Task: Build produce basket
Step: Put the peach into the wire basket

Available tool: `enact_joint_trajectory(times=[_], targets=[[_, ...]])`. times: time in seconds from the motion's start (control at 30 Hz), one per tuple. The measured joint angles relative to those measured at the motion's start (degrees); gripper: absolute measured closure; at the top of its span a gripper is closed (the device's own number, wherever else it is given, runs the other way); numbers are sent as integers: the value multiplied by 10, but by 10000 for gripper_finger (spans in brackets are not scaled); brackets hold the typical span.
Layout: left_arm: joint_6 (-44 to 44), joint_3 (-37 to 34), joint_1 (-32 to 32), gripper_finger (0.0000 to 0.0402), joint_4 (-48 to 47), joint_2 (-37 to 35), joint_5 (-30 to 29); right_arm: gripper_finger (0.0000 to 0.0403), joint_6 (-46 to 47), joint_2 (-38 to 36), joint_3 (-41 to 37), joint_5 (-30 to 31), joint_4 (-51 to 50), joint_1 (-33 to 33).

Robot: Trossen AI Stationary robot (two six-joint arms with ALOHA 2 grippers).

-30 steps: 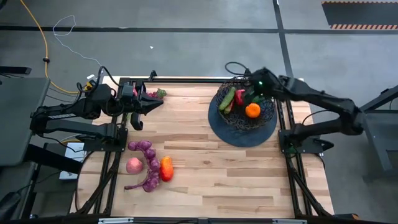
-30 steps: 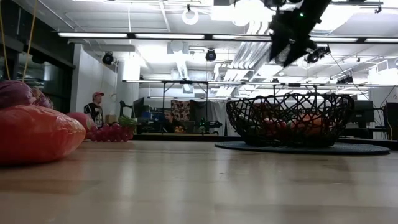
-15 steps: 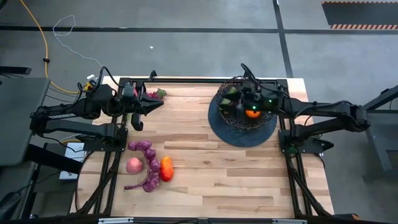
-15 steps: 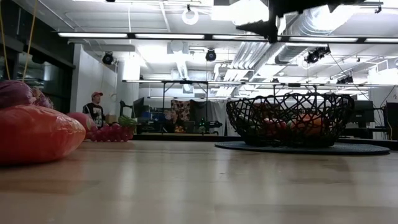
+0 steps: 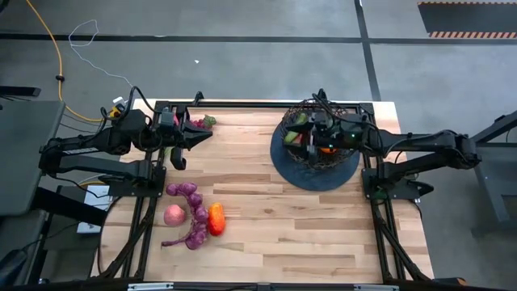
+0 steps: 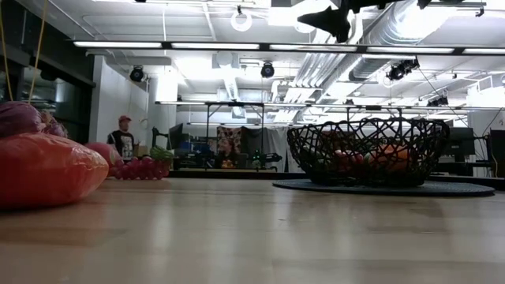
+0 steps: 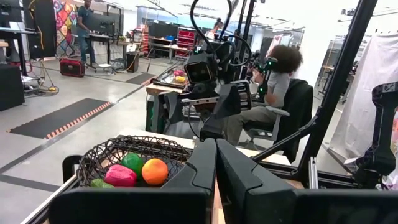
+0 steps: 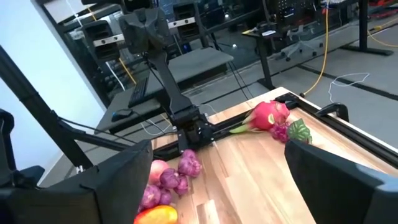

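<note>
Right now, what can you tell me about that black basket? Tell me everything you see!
The basket is a round black bowl of open wire lattice, so you can see through its sides. It stands upright on a wider dark grey disc at the table's far right. Inside lie an orange ball, a pink piece and green pieces. The right gripper hangs open above it, not touching.

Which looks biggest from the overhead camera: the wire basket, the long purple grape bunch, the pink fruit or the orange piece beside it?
1. basket
2. purple grape bunch
3. pink fruit and orange piece: too alike to rank.
</note>
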Motion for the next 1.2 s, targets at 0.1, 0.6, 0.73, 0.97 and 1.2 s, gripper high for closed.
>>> enact_joint_trajectory(times=[0.1, 0.6, 0.73, 0.97, 1.2], targets=[[0, 0, 0, 398, 0, 0, 0, 67, -3, 0, 0, 2, 0, 0], [21, 0, 0, 301, -60, -1, -43, 308, -5, 0, 0, 16, -1, -2], [4, 4, 0, 238, -81, -2, -43, 391, -28, 0, 0, 19, -3, -2], [-50, 70, -1, 146, -218, 6, -11, 397, -24, 0, 0, 19, -5, -2], [-182, 122, -54, 95, -456, 25, 43, 400, -15, 0, 1, 19, -25, -2]])
